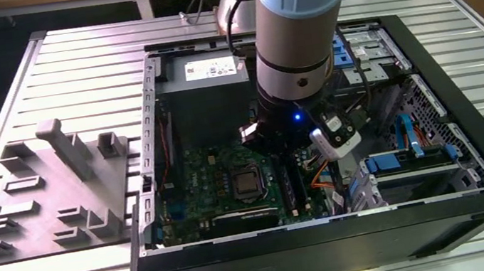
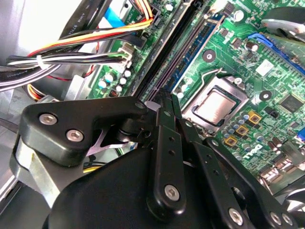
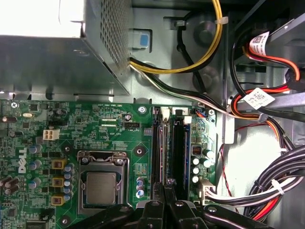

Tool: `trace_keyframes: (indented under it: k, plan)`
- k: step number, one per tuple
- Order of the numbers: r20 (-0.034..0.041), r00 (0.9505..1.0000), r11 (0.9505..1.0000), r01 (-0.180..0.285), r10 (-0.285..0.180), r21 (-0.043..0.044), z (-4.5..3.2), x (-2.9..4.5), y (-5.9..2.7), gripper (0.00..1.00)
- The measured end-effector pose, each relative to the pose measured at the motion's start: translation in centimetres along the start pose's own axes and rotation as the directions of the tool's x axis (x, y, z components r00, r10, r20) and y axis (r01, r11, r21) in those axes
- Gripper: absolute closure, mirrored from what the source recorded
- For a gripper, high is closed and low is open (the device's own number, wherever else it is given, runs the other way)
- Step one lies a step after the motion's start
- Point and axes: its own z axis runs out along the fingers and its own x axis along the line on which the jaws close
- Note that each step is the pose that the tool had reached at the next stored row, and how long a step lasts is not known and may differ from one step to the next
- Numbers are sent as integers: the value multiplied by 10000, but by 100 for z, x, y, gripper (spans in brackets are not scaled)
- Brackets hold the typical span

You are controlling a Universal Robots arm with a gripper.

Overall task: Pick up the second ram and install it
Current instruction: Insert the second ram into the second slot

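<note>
A slatted metal worktop [image 1: 39, 65] carries a grey fixture [image 1: 54, 196] at the exterior view's left of the open PC case [image 1: 473, 144]. Inside the case, the jaws [image 3: 165, 188] stand closed edge-on over the memory slots [image 3: 167, 148], right of the CPU socket [image 3: 101, 186], pinching the ram [image 2: 164, 98], a thin strip end-on.

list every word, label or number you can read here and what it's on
No text can be quoted with confidence.
White sticker on the power supply, exterior view: print too small to read.
Two white cable tags, first wrist view: barcodes and print, too small to read.
Motherboard: white silkscreen codes, too fine to read; a maker's logo at its edge, not quoted.
</note>
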Motion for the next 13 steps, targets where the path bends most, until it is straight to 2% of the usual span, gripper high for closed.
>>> trace_keyframes:
  k: [5, 13]
  plan:
    - [5, 9997, 9997, -231, 231, 6, 2, -5, 0, 89]
    - [6, 9996, 9996, -299, 299, 4, 8, -7, -4, 89]
